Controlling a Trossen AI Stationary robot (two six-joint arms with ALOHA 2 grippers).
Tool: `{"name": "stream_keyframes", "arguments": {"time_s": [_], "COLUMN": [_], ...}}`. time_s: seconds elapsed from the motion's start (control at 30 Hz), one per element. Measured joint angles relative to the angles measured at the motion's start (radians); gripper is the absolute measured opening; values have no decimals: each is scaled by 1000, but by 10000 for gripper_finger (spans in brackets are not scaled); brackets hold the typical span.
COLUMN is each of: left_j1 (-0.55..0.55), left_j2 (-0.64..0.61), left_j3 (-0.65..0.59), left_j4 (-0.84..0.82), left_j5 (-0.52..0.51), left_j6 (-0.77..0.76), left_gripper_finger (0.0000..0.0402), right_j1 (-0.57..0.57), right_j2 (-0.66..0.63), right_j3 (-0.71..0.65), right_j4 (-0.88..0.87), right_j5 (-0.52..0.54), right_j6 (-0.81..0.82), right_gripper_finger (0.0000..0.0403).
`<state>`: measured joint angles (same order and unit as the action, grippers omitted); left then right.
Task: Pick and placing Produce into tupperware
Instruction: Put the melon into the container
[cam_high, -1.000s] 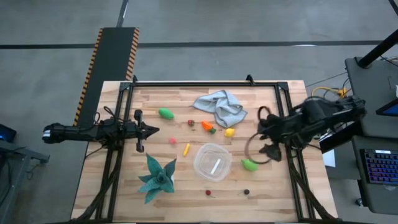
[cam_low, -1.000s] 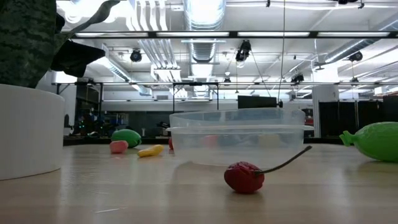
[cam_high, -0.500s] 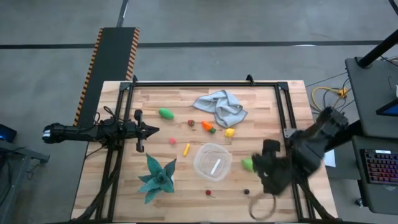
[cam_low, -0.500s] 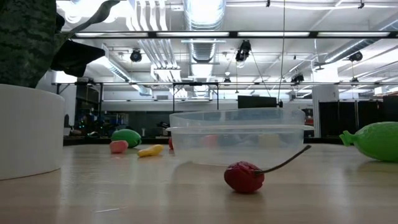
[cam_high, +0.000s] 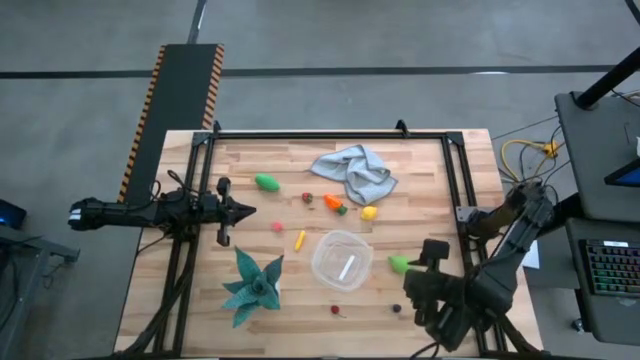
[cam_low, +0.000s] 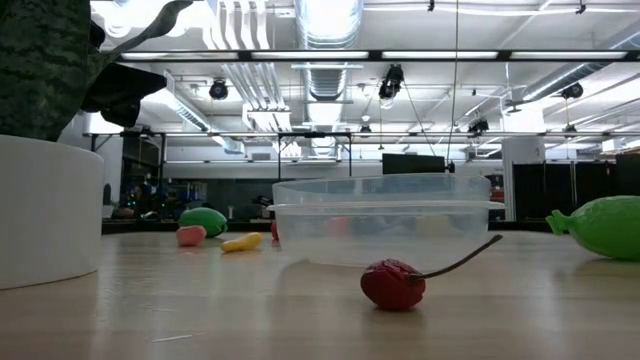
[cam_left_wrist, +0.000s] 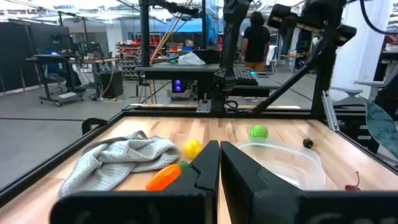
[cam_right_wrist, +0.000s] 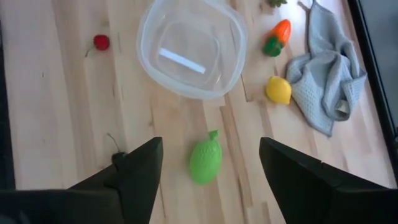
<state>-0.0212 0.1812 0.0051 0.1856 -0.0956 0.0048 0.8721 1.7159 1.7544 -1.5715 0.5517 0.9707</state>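
The tupperware (cam_high: 342, 260) is a clear squarish container standing on the wood, also plain in the low view (cam_low: 380, 218) and the right wrist view (cam_right_wrist: 191, 46). Produce lies scattered around it: a green piece (cam_high: 399, 264) to its right, a lemon (cam_high: 369, 212), a carrot (cam_high: 334, 203), a cherry (cam_high: 335, 310) and a small dark piece (cam_high: 397, 308). My right gripper (cam_high: 418, 288) hovers open near the table's near right corner. In the right wrist view (cam_right_wrist: 210, 149) its fingers stand apart on either side of the green piece (cam_right_wrist: 205, 160), above it. My left gripper (cam_high: 235, 209) waits shut at the left edge (cam_left_wrist: 219, 155).
A grey-blue cloth (cam_high: 355, 170) lies crumpled at the far side. A teal spiky plant (cam_high: 252, 285) stands left of the container. More pieces sit left of centre: a green one (cam_high: 266, 182), a pink one (cam_high: 278, 227) and a yellow one (cam_high: 299, 239). Black frame rails border the table.
My right arm has swung from beside the table's right edge toward the near edge and turned, so its gripper now hangs over the green piece. No produce, the container or the cloth has shifted.
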Motion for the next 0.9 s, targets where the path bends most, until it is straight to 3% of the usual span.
{"name": "stream_keyframes", "arguments": {"time_s": [0.17,0.53,0.9], "left_j1": [0,0,0], "left_j2": [-2,4,33], "left_j3": [0,0,0], "left_j4": [35,41,35], "left_j5": [11,13,15], "left_j6": [0,1,1], "left_gripper_finger": [0,0,0], "right_j1": [-33,-135,-163], "right_j2": [21,20,-26], "right_j3": [-25,-231,-441], "right_j4": [2,7,220], "right_j5": [-17,-184,-131], "right_j6": [64,133,67], "right_gripper_finger": [268,354,361]}}
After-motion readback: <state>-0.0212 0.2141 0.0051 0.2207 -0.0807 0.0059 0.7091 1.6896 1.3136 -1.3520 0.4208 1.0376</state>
